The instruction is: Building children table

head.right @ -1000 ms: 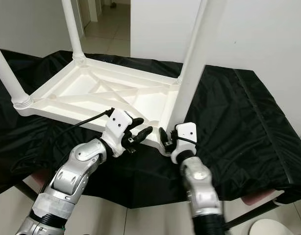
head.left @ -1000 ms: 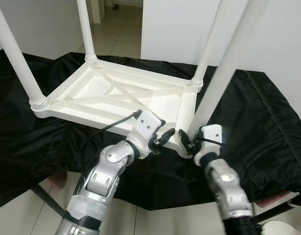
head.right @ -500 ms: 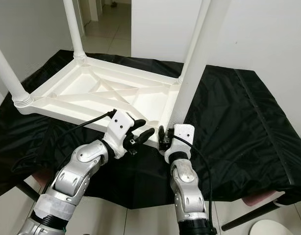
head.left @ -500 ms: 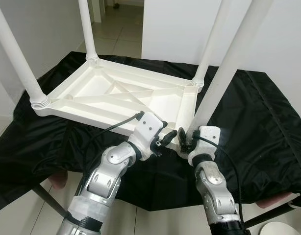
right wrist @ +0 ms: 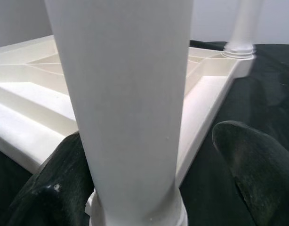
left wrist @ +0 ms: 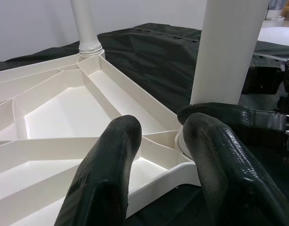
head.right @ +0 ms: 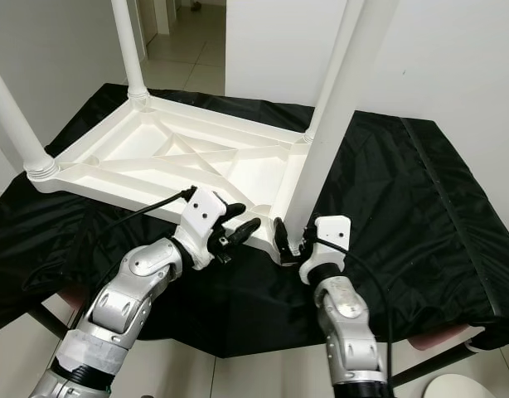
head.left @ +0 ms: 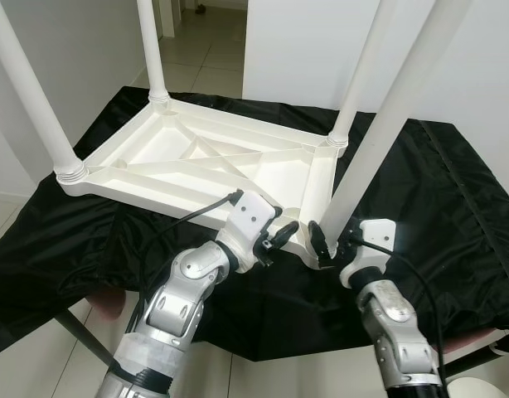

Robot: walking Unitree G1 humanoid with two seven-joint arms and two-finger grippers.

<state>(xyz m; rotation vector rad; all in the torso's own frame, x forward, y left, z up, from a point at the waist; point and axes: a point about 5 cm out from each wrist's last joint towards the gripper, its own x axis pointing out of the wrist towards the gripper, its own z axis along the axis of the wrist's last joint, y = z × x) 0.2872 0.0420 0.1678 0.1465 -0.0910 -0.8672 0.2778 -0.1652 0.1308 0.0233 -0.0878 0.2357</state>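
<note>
Left eye view looks down on a white children's table (head.left: 205,162) lying upside down on a black cloth (head.left: 437,207), legs up; beyond it stand white walls (head.left: 304,41) and a tiled floor (head.left: 201,62); the right gripper (head.left: 331,243) is spread wide around the base of the nearest leg (right wrist: 128,103), which stands between its jaws; the left gripper (head.left: 275,238), jaws parted and empty, hovers just beside that corner.

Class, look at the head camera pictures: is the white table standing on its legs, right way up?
No: the white table lies top-down on the black cloth, its four legs pointing upward.
</note>
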